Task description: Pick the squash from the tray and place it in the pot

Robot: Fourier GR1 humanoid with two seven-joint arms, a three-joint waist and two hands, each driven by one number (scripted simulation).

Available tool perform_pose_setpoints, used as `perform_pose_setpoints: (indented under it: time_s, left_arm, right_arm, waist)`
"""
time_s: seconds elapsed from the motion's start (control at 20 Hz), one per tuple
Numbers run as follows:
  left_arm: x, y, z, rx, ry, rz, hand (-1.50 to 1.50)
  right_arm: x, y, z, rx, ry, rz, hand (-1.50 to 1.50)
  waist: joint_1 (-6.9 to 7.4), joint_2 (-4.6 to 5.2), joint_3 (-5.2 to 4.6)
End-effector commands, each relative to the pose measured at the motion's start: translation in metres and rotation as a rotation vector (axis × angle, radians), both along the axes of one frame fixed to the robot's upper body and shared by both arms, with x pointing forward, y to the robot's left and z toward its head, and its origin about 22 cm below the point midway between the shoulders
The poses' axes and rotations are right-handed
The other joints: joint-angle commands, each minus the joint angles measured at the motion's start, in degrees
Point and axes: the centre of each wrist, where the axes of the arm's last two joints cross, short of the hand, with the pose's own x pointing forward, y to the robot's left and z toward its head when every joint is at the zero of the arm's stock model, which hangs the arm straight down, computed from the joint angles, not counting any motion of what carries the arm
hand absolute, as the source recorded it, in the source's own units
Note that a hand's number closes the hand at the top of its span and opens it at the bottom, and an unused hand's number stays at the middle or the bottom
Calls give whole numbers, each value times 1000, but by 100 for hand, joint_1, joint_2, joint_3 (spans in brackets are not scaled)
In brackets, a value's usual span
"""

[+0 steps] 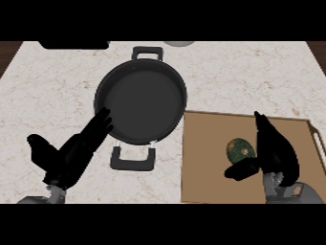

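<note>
squash (240,149): lying on tray (208,182), long axis pointing away from robot; mottled green oval.
tray: flat brown rectangle.
pot (140,103): black, 2 loop handles.
right hand (273,150): spreading open beside squash, holding nothing.
left hand (70,155): resting open.

Right hand (275,155) beside squash (239,149) on tray (208,184).

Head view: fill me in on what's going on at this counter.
The robot's right hand is open over the brown tray, fingers straight just right of the green squash and thumb below it; no grasp yet. The squash lies on the tray, to the right of the dark two-handled pot, which holds nothing. The left hand is open on the pot's left, near its lower handle, holding nothing.
</note>
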Motion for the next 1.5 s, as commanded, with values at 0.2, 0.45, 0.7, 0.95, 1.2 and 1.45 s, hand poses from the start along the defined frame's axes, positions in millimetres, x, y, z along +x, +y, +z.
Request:
perform_pose_setpoints:
  time_s: [0.2, 0.45, 0.7, 0.95, 1.2, 1.45]
  left_arm:
    - [-6, 0, 9, 15, 1, 6, 0]
    - [15, 2, 8, 9, -4, 10, 0]
    - [0, -15, 9, 1, -19, 2, 0]
    - [5, 7, -3, -4, -3, 16, 0]
    - [20, 16, -5, 1, -4, -14, 0]
    - [0, -6, -3, 6, 2, 1, 0]
  right_arm:
    - [6, -8, -11, -26, 112, -108, -150]
    - [-10, 0, -25, -28, 124, -119, -150]
    - [14, -6, -40, -21, 124, -119, -150]
    - [15, -18, -57, -28, 151, -127, -150]
    - [29, -4, -71, 18, 117, -101, 150]
    - [18, -11, -75, 46, 64, 0, 150]
  waist:
    - [-4, -2, 3]
    - [-44, 1, 2]
    - [-7, 2, 4]
    - [-4, 6, 3]
    - [-6, 10, 3]
    - [-8, 3, 4]
